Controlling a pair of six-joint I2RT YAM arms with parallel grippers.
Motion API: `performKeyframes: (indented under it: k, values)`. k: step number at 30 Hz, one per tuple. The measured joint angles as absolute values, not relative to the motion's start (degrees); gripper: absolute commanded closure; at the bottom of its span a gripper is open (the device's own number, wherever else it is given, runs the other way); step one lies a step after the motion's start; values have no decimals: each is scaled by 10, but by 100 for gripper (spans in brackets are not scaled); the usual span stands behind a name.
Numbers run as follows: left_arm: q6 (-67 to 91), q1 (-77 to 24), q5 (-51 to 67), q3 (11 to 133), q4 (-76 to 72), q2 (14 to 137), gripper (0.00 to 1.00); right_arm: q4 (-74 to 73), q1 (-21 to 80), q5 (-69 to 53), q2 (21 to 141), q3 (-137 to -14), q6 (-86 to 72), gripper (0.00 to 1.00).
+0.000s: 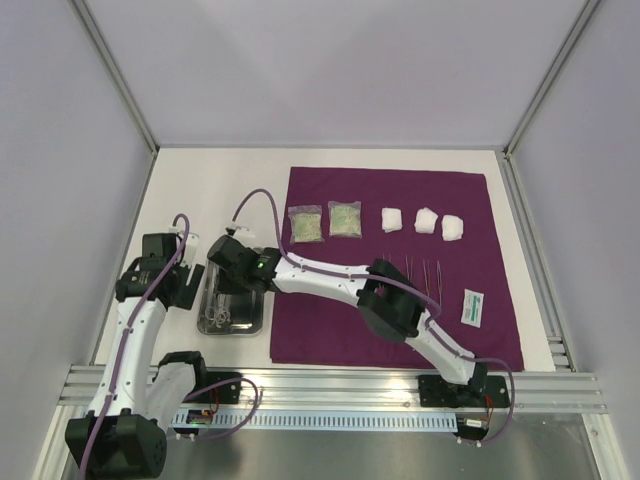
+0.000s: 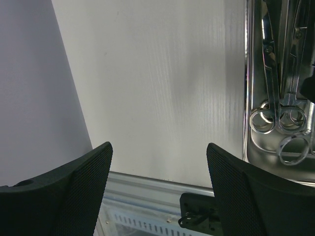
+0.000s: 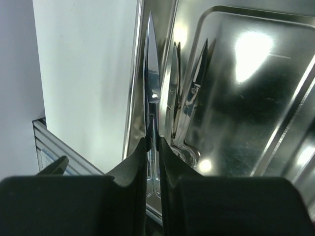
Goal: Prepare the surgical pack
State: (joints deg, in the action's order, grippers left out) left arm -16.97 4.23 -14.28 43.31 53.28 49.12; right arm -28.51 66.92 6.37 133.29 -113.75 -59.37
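Observation:
The deep-purple sheet (image 1: 390, 330) lies flat on the table. On it are two clear packets (image 1: 305, 224), three white gauze pads (image 1: 427, 220), thin tweezers (image 1: 425, 272) and a small white packet (image 1: 472, 306). The steel tray (image 1: 208, 326) stands off the sheet's left edge and holds metal scissors (image 2: 275, 115). My right gripper (image 1: 240, 268) is over the tray (image 3: 256, 98). In its wrist view it (image 3: 152, 140) is shut on a pointed pair of scissors (image 3: 151, 73), tips pointing away, with another pair beside them. My left gripper (image 2: 158, 162) is open and empty, over bare table left of the tray (image 2: 247, 98).
The aluminium rail (image 2: 162, 189) at the table's near edge runs just below my left gripper. Grey enclosure walls (image 1: 70, 150) stand on the left, back and right. My right arm (image 1: 330, 280) stretches across the sheet's left half.

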Motion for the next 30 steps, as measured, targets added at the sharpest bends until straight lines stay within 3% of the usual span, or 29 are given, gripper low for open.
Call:
performKeyframes:
  k: [16, 24, 30]
  values:
    - [-170, 42, -143, 432, 533, 486, 14, -311, 677, 75, 1397, -1171, -650, 98]
    - [-170, 42, -143, 432, 533, 486, 14, -310, 677, 76, 1397, -1172, -651, 66]
    - [-170, 42, -143, 432, 533, 486, 14, -310, 677, 83, 1396, -1173, -641, 60]
